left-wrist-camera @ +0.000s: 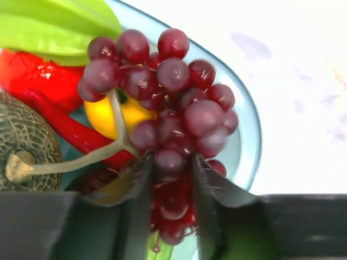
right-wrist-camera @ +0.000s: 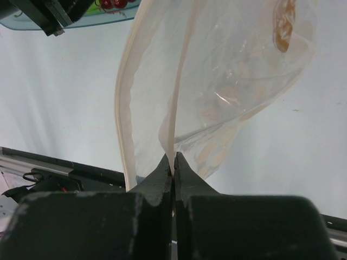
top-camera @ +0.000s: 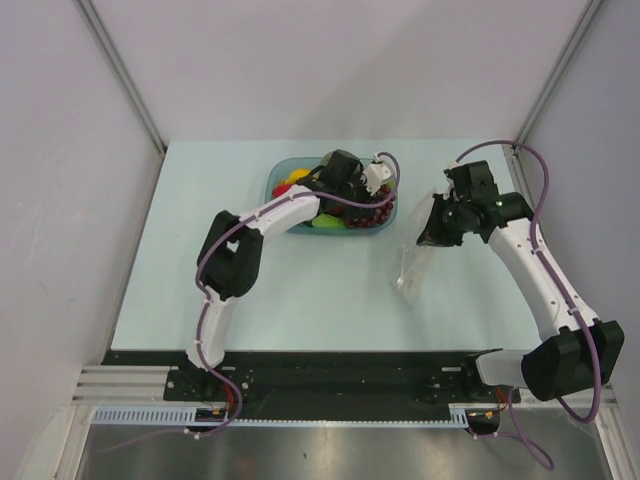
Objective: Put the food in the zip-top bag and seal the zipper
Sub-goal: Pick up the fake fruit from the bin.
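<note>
Grapes at frame centre in blue bowl, between closing left fingers, bumpy ball lodged at left edge, zip-top bag right of centre, mouth edge pinched by right fingers

grapes are seen dark red. ball: grey-green, netted with pale lines. chilli red, fruit behind it yellow. bowl is tinted translucent blue. bag is clear, faint tan blotches printed; zipper cream. table is coloured pale blue. arms white, cables purple.
</note>
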